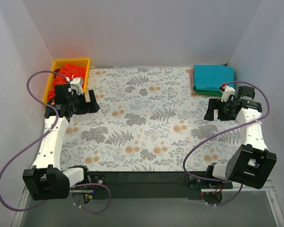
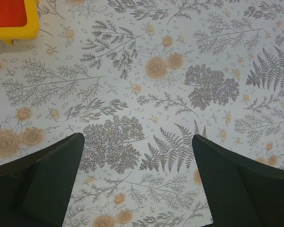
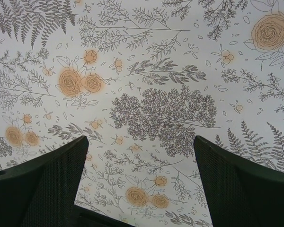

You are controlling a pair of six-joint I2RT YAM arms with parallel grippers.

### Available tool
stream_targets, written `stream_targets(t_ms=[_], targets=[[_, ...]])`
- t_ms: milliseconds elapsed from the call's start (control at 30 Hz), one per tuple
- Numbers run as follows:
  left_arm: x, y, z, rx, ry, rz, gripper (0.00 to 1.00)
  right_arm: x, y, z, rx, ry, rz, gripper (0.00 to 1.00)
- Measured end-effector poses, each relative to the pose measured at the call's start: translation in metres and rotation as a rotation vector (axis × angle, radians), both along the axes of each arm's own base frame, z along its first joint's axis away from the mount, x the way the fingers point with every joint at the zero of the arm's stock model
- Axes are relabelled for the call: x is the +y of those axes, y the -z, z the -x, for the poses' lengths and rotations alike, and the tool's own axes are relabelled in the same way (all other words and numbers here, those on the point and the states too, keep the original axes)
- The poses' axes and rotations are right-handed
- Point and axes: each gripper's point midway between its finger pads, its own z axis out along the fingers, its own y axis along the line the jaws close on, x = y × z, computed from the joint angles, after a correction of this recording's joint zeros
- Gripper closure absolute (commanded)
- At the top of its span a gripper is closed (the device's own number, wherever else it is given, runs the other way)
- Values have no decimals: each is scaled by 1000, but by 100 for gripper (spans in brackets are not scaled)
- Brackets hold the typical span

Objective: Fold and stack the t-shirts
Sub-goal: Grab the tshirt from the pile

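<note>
A bright orange-red t-shirt [image 1: 72, 72] lies crumpled in the yellow bin [image 1: 51, 81] at the back left; its red cloth [image 2: 7, 12] shows in the corner of the left wrist view. At the back right sits a folded stack with a teal t-shirt [image 1: 213, 74] on top, a green one [image 1: 208, 92] beneath it and a maroon edge [image 1: 192, 80] at its left side. My left gripper [image 1: 91, 102] hovers open over the cloth just right of the bin, nothing between its fingers [image 2: 42, 179]. My right gripper [image 1: 211, 110] is open and empty, just in front of the stack.
The floral table cloth [image 1: 142, 123] covers the table between the arms. White walls close in at the back and both sides. Purple cables loop from each arm. The bin's yellow corner [image 2: 26, 29] lies near the left gripper.
</note>
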Motion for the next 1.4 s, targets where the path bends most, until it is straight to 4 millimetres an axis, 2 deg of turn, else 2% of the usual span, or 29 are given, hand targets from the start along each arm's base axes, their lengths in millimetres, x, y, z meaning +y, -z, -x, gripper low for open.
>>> stream_targets(t_ms=[133, 200, 300, 367, 433, 567, 700, 800, 1033, 1100, 1133, 1167, 1233, 1267, 1333, 1367, 1400], targets=[[1, -14, -9, -17, 14, -14, 2, 3, 3, 2, 18, -8, -18, 2], [3, -28, -23, -44, 19, -25, 2, 4, 6, 2, 29, -11, -27, 2], [15, -49, -50, -92, 1, -49, 3, 6, 8, 2, 38, -16, -37, 2], [34, -59, -72, -110, -37, -64, 7, 7, 7, 2, 36, -22, -46, 2], [62, -69, -104, -127, -93, -73, 9, 9, 7, 2, 36, -26, -54, 2], [120, -66, -167, -141, -197, -91, 11, 11, 9, 2, 44, -34, -72, 2], [161, -31, -217, -100, -268, -101, 9, 13, 9, 2, 47, -39, -82, 2], [179, 12, -246, -55, -296, -125, 9, 14, 10, 3, 53, -40, -87, 2], [201, 123, -265, 98, -306, -194, 7, 15, 17, 7, 77, -42, -94, 2], [205, 146, -265, 129, -305, -215, 10, 16, 19, 11, 93, -40, -97, 2], [206, 149, -265, 131, -302, -221, 14, 16, 19, 11, 93, -40, -97, 2], [208, 151, -266, 130, -300, -229, 28, 16, 19, 11, 92, -41, -97, 2], [209, 149, -269, 117, -296, -241, 47, 16, 19, 11, 93, -40, -97, 2], [210, 148, -270, 111, -292, -249, 61, 16, 19, 11, 93, -40, -97, 2], [210, 148, -271, 106, -288, -254, 75, 16, 19, 11, 93, -41, -97, 2], [210, 147, -271, 103, -289, -254, 89, 16, 19, 11, 93, -40, -97, 2], [210, 146, -272, 99, -288, -254, 99, 16, 19, 11, 93, -40, -97, 2]])
